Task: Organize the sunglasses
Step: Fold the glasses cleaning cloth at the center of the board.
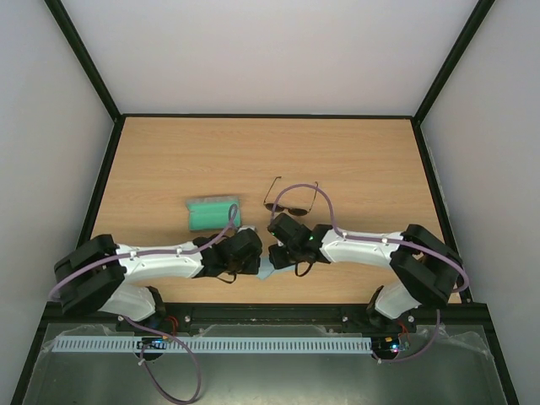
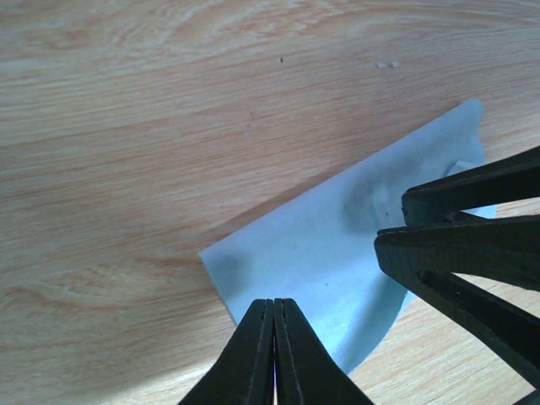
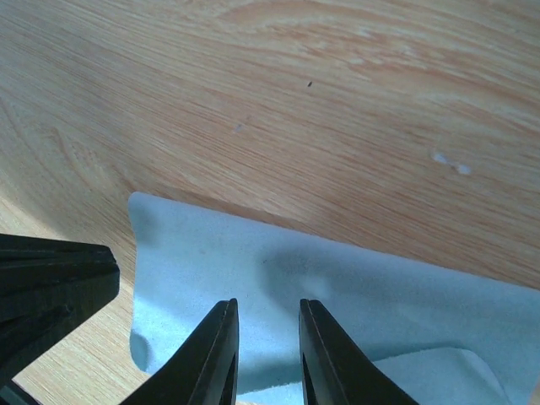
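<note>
The left arm (image 1: 160, 260) and right arm (image 1: 363, 246) wear white shells between bulky black joint housings, each trailed by a lilac cable (image 1: 329, 209). The left gripper (image 2: 274, 302) and right gripper (image 3: 267, 305) show slim, black, tapered fingers (image 3: 215, 354).

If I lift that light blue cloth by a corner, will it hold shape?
Probably not: the light blue square cloth looks thin and folds over at one corner, so expect it to droop. It likely weighs little and may slide on the smooth wooden table.
</note>
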